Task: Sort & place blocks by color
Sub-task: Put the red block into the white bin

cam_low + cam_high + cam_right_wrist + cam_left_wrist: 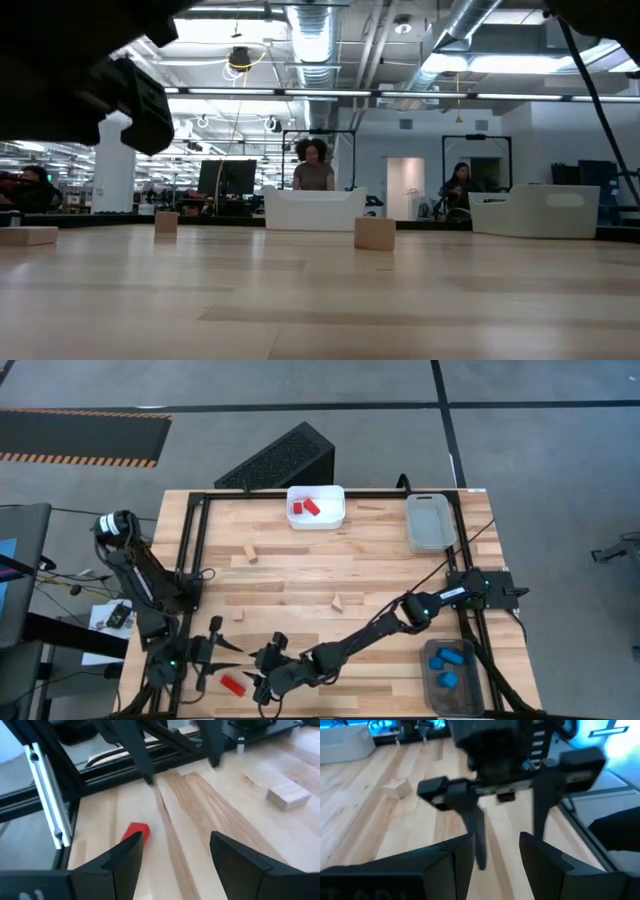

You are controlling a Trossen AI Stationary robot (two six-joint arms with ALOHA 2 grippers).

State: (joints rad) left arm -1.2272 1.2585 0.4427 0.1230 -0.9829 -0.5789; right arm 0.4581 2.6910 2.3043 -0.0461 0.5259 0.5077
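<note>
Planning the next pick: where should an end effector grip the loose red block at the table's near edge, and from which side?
Grip the red block across its short width, coming straight down. It lies flat on the table between the open left end effector and the open right end effector, nothing touching it, so its long faces look reachable.

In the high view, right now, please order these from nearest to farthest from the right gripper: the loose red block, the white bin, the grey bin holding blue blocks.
From the right gripper:
1. Loose red block, just to its left.
2. White bin, at the far edge.
3. Grey bin holding blue blocks, near-right corner.
</note>
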